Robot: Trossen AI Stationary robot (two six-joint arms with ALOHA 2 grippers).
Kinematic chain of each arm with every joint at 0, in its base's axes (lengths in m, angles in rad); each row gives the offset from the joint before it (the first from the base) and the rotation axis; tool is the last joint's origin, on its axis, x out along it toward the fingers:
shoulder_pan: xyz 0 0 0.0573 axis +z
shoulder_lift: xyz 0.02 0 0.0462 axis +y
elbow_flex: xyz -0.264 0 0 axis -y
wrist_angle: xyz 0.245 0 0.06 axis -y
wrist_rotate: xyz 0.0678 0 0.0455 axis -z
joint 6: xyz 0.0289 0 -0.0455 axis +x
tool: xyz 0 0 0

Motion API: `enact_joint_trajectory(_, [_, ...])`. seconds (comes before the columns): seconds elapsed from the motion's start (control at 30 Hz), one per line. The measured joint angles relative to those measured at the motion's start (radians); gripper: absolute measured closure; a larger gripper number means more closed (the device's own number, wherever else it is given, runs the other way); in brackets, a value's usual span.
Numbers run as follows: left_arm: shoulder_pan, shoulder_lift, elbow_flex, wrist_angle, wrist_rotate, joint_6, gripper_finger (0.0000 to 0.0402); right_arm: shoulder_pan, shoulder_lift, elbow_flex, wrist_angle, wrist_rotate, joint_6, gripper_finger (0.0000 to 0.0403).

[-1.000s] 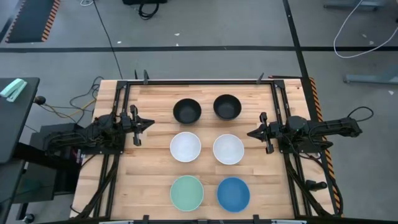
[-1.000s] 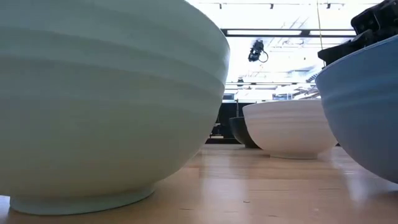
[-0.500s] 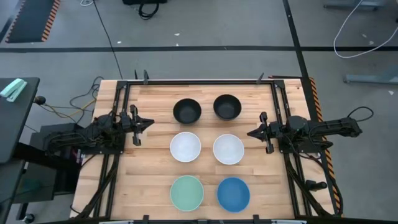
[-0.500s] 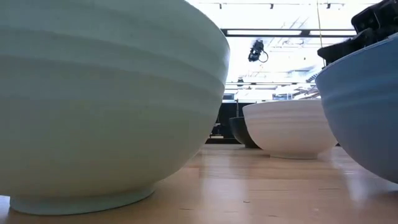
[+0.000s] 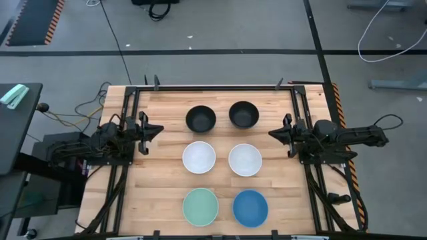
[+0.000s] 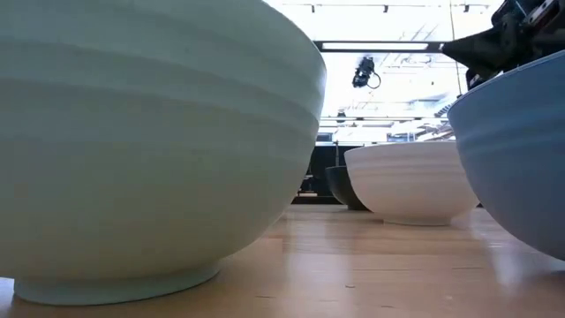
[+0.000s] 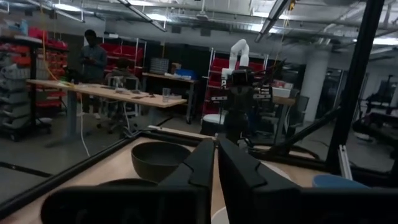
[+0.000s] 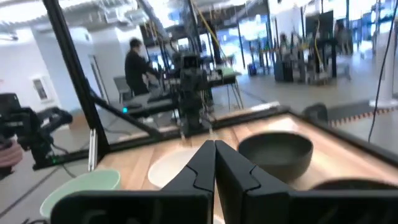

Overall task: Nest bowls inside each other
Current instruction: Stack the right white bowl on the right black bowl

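Six bowls stand upright on their bases in three rows of two on the wooden table. Two black bowls [image 5: 200,119] [image 5: 243,115] are in the far row, two white bowls [image 5: 199,157] [image 5: 245,160] in the middle. The mint green bowl [image 5: 200,206] and the blue bowl [image 5: 250,208] are nearest. My left gripper [image 5: 159,129] is shut and hovers left of the bowls, pointing at them. My right gripper [image 5: 272,134] is shut and hovers to their right. Neither touches a bowl. In the low view the mint bowl [image 6: 150,150] fills the left.
Black metal rails [image 5: 213,87] frame the tabletop, and both arm bases sit on its left and right sides. Bare wood lies between each gripper and the nearest bowls. People [image 7: 93,59] stand at benches in the room beyond the table.
My right gripper has shifted a little toward the table's far edge. In the low view the right arm's dark shape has risen. The bowls have not moved.
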Motion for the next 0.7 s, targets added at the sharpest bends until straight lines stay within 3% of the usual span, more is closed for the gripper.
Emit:
enact_joint_trajectory(0.3, [0.0, 0.0, 0.0, -0.005, 0.0, -0.002, 0.0367, 0.0, 0.221, 0.18, -0.3, 0.0, 0.314, 0.034])
enact_joint_trajectory(0.53, [0.0, 0.0, 0.0, -0.049, 0.0, 0.004, 0.0366, 0.0, 0.55, 0.355, -0.488, -0.054, 0.507, 0.0301])
enact_joint_trajectory(0.7, [0.0, 0.0, 0.0, -0.079, 0.0, 0.001, 0.0361, 0.013, 0.794, 0.48, -0.556, -0.106, 0.584, 0.0294])
